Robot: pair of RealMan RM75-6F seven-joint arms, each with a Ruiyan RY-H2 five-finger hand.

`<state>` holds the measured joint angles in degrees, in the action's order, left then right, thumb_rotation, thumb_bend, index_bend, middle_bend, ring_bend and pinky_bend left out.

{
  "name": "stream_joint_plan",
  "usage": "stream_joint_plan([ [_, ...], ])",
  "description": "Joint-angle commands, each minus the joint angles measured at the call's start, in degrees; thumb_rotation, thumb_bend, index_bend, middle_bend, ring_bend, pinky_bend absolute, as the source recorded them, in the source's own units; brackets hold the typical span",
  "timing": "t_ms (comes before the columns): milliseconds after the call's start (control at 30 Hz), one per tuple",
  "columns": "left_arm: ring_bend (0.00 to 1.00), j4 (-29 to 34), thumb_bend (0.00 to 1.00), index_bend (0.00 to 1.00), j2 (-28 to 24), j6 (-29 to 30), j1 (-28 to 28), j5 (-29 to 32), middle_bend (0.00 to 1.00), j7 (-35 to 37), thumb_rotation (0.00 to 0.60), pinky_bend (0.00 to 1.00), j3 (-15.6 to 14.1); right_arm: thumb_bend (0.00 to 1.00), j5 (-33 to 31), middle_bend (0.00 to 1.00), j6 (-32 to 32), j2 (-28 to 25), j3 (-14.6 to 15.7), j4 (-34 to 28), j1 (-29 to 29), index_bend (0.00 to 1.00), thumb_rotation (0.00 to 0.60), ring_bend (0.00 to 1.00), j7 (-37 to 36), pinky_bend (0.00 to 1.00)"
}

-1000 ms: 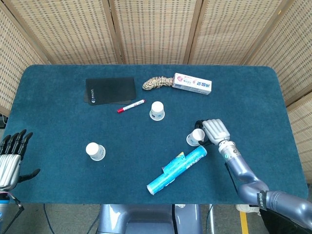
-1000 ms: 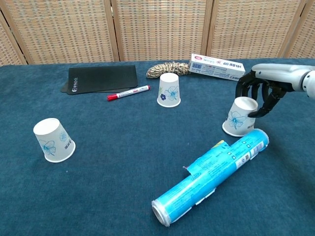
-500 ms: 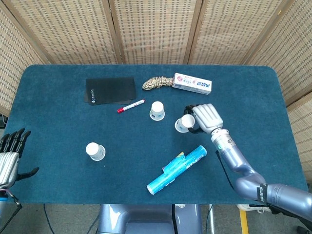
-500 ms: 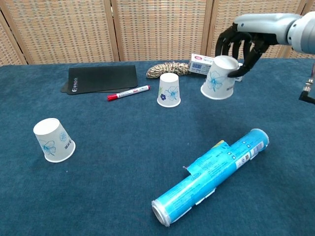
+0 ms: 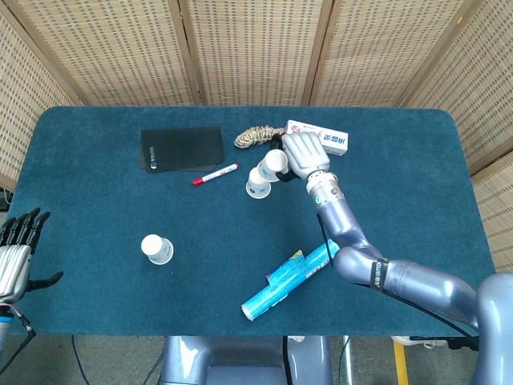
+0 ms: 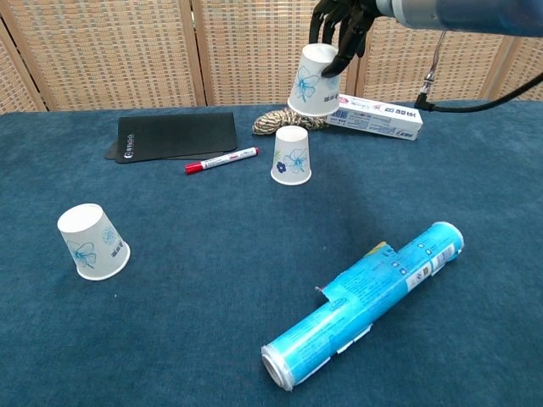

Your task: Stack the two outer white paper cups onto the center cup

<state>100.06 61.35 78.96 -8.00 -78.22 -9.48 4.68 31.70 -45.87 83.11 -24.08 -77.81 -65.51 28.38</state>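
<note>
- Three white cups in play: center cup (image 6: 292, 166) inverted on the bench (image 6: 212, 280), mouth down, so another can slide over it.
- Carried cup (image 6: 316, 80) held aloft, up and a little right of the center cup in the chest view, not touching; also mouth down, tilted slightly.
- Right robot hand (image 6: 339, 21) grasps that cup from above at its closed base, leaving the open mouth free to lower on.
- Left-side cup (image 6: 92, 242) sits well apart, standing mouth down, untouched; second stack not yet begun.
- Left robot hand (image 5: 18, 253) at the bench edge, fingers spread, holding nothing.
- Blue tube (image 6: 366, 301), red marker (image 6: 222, 160) and toothpaste box (image 6: 374, 115) lie around the center cup.
</note>
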Motion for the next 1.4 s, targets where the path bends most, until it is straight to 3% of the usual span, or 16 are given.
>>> stream_joint_plan([
  [33,0.00,-0.3,0.01,0.00,-0.1,-1.0,-0.5,1.4,0.00,0.2,0.600,0.00,0.5,0.38,-4.4,0.50,1.6,3.5,0.1,4.7,-2.9,0.44,0.600,0.45,1.2,0.52],
  [633,0.00,-0.8,0.01,0.00,-0.5,-1.6,-1.1,3.3,0.00,1.4,0.600,0.00,0.9,0.37,-6.3,0.47,2.1,7.9,3.8,11.3,-6.6,0.42,0.600,0.44,2.2,0.51],
  [700,0.00,-0.8,0.01,0.00,-0.6,-1.6,-1.1,3.2,0.00,1.6,0.600,0.00,0.8,0.33,-6.3,0.42,2.2,8.1,4.0,11.5,-6.7,0.37,0.600,0.39,2.3,0.45],
  [833,0.00,-0.9,0.01,0.00,-0.8,-1.5,-1.1,3.2,0.00,2.0,0.600,0.00,0.8,0.03,-8.7,0.08,4.3,6.9,4.9,10.3,-7.1,0.07,0.600,0.09,3.6,0.08],
  [900,0.00,-0.9,0.01,0.00,-0.8,-1.6,-1.1,3.2,0.00,2.1,0.600,0.00,0.8,0.00,-9.4,0.01,4.3,6.5,5.0,9.7,-7.3,0.00,0.600,0.02,3.9,0.01],
  [1133,0.00,-0.9,0.01,0.00,-1.0,-1.4,-1.1,3.0,0.00,2.5,0.600,0.00,0.6,0.00,-10.1,0.00,2.7,4.1,5.8,5.8,-7.2,0.00,0.600,0.00,4.5,0.00],
  [1400,0.00,-0.5,0.01,0.00,-0.9,-0.5,-0.8,1.9,0.00,2.2,0.600,0.00,0.1,0.00,-4.4,0.00,-1.6,-2.2,7.7,-2.4,-3.2,0.02,0.600,0.00,3.0,0.00],
])
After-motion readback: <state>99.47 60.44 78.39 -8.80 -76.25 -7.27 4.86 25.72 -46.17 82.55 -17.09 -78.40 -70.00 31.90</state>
